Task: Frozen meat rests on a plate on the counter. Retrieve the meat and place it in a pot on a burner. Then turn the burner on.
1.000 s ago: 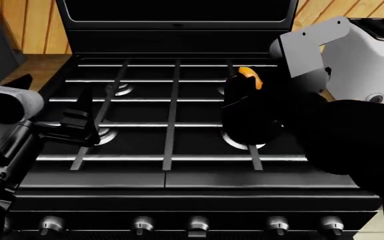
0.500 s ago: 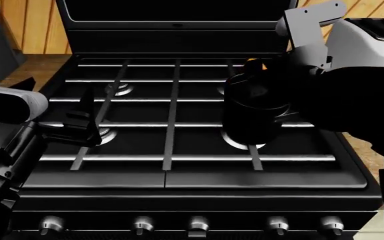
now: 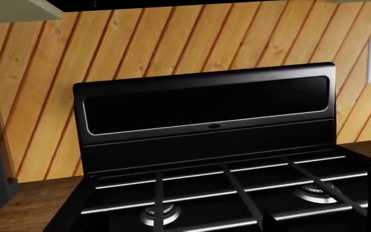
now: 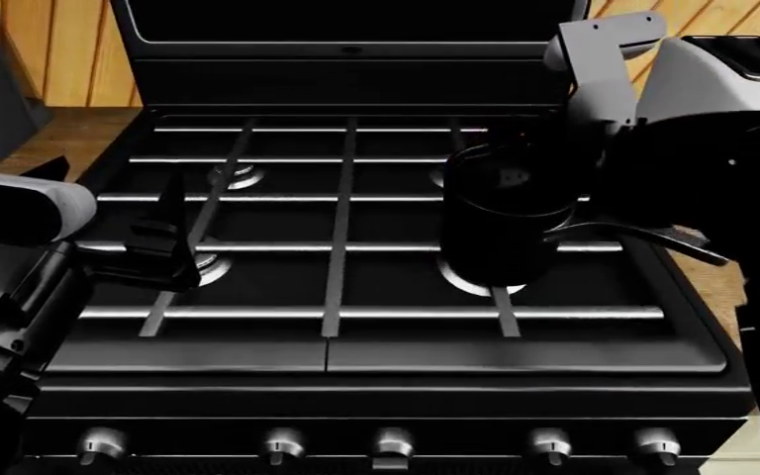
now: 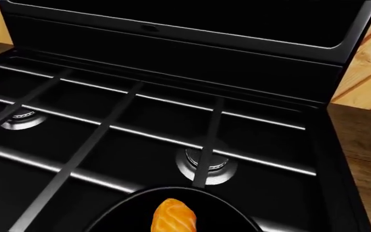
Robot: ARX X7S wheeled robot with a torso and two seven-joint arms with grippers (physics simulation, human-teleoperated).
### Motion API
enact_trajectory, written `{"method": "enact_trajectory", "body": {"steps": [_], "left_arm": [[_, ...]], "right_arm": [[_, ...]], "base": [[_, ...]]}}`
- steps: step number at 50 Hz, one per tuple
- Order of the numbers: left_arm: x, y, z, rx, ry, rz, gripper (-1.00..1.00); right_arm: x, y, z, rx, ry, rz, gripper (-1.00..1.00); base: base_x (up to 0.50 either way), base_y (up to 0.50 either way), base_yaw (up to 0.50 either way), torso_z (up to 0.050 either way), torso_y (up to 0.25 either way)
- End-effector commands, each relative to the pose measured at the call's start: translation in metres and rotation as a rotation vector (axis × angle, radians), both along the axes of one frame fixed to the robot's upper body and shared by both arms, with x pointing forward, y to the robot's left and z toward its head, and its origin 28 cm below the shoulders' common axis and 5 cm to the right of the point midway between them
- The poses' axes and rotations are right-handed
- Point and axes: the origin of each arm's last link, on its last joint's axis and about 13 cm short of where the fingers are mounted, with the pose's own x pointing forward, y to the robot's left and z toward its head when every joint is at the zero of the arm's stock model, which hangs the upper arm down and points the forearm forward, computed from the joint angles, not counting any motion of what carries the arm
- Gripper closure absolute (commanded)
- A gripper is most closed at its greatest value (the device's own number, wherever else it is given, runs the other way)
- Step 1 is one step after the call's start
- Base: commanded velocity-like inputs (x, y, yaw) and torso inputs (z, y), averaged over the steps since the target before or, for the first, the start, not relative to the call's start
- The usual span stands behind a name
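Observation:
The black pot (image 4: 497, 220) stands on the front right burner (image 4: 483, 283), its silvery handle (image 4: 644, 237) pointing right. In the right wrist view the orange meat (image 5: 172, 216) sits inside the ring of the pot's rim (image 5: 118, 205). I cannot tell whether it hangs or lies in the pot. My right arm (image 4: 605, 54) reaches over the pot from the right, and its fingers do not show. My left gripper (image 4: 169, 245) hovers over the front left burner (image 4: 209, 267), black on black. The plate is out of view.
The stove's knobs (image 4: 281, 445) line its front edge. A white toaster (image 4: 736, 74) stands on the wood counter (image 5: 359, 140) right of the stove. The raised black back panel (image 3: 205, 111) closes off the rear. More counter (image 4: 70, 129) lies to the left.
My right arm has drawn up and back to the right, uncovering the pot's handle. The meat, seen above the pot's far rim before, no longer shows in the head view. The left arm stayed put.

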Motion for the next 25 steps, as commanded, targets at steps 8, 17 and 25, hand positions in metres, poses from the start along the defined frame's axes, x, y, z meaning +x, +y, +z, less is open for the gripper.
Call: {"method": "enact_trajectory", "body": {"steps": [8, 17, 25], "left_arm": [[-0.0028, 0.0007, 0.0005, -0.002, 0.0, 0.01, -1.0], [-0.0015, 0.0014, -0.0008, -0.003, 0.0, 0.013, -1.0], [-0.0023, 0.0013, -0.0004, -0.002, -0.002, 0.014, -1.0]], "right_arm": [[0.0117, -0.005, -0.0019, -0.011, 0.028, -0.025, 1.0], [0.0124, -0.004, -0.0045, -0.014, 0.038, -0.019, 1.0], [0.0104, -0.0047, -0.0032, -0.019, 0.039, -0.019, -1.0]], "base": [[0.0, 0.0, 0.0, 0.0, 0.0], [0.0, 0.0, 0.0, 0.0, 0.0], [0.0, 0.0, 0.0, 0.0, 0.0]]}}
